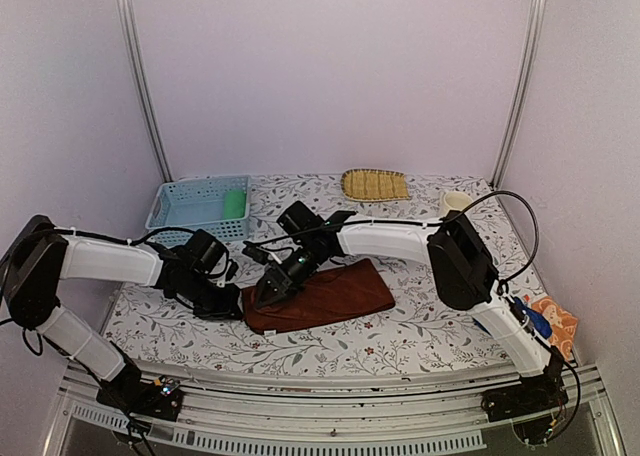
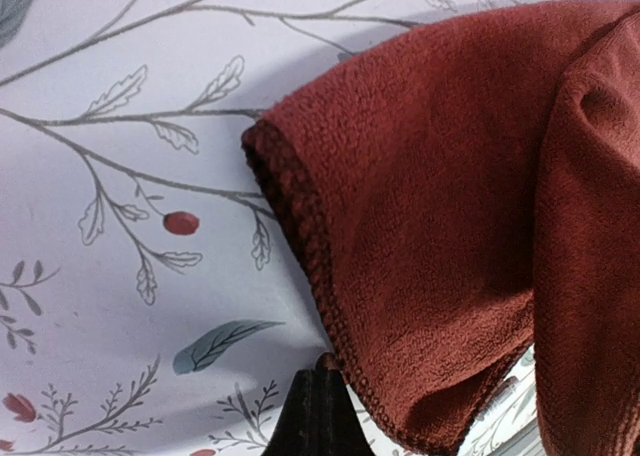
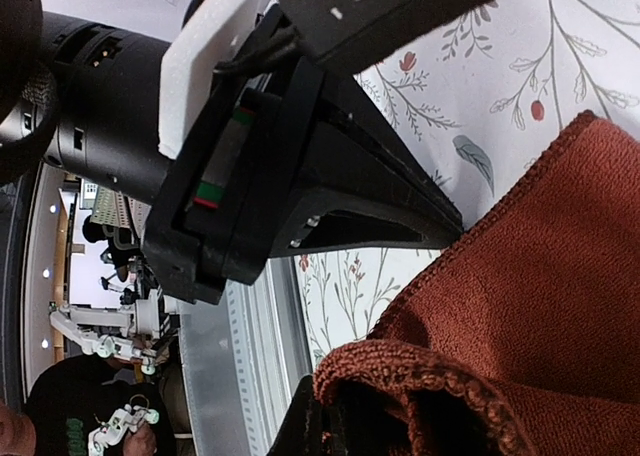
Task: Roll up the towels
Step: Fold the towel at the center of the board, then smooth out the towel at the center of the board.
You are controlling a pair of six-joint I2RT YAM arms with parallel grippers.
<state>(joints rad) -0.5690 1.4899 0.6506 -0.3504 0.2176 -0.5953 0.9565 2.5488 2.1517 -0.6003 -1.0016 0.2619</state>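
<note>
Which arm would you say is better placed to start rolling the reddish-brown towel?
Probably the right: the right gripper is at the curled-up hem of the reddish-brown towel, over the cloth. The left gripper, shut, sits at the corner's edge, mostly over the table.

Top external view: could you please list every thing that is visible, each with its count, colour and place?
reddish-brown towel: one, dark reddish-brown, lying at the table's centre
green towel: one, bright green, inside the basket
basket: one, pale blue, back left
straw tray: one, yellow, back centre
cup: one, cream, back right
orange towel: one, orange, right edge by the right arm's base
table: one, white floral cover, under everything
left gripper: one, black, jaws shut beside the reddish-brown towel's left end
right gripper: one, black, jaws slightly open at the same end
</note>
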